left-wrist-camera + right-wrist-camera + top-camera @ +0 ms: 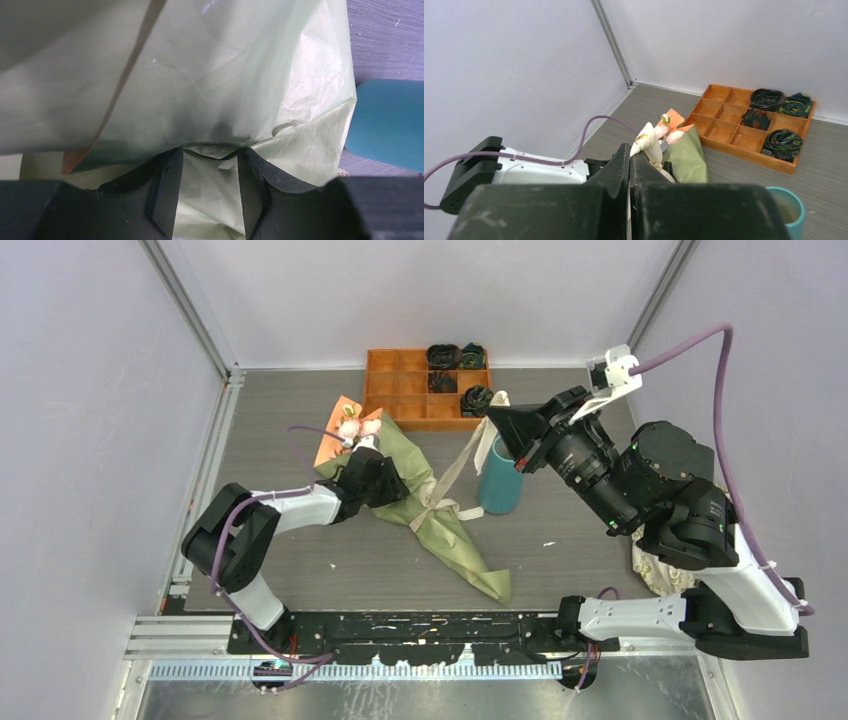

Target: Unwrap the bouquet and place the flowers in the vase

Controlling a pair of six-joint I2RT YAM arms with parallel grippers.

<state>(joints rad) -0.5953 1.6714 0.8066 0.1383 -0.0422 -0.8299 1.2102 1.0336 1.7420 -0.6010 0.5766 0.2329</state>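
Top external view: the bouquet (440,530) lies flat on a diagonal, with the flowers (358,426) at the far-left end and the paper tip pointing near-right. The vase (497,485) stands upright just beside the cone's right flank. My right claw (630,155) is pressed together on the cream ribbon (455,468), raised above the vase, and the ribbon slants down-left to its knot at mid-cone. My left claw (210,165) sits nearer the blooms, fingers apart with green paper between them; whether they clamp it I cannot tell. Judgement: the pull should run away from the knot.
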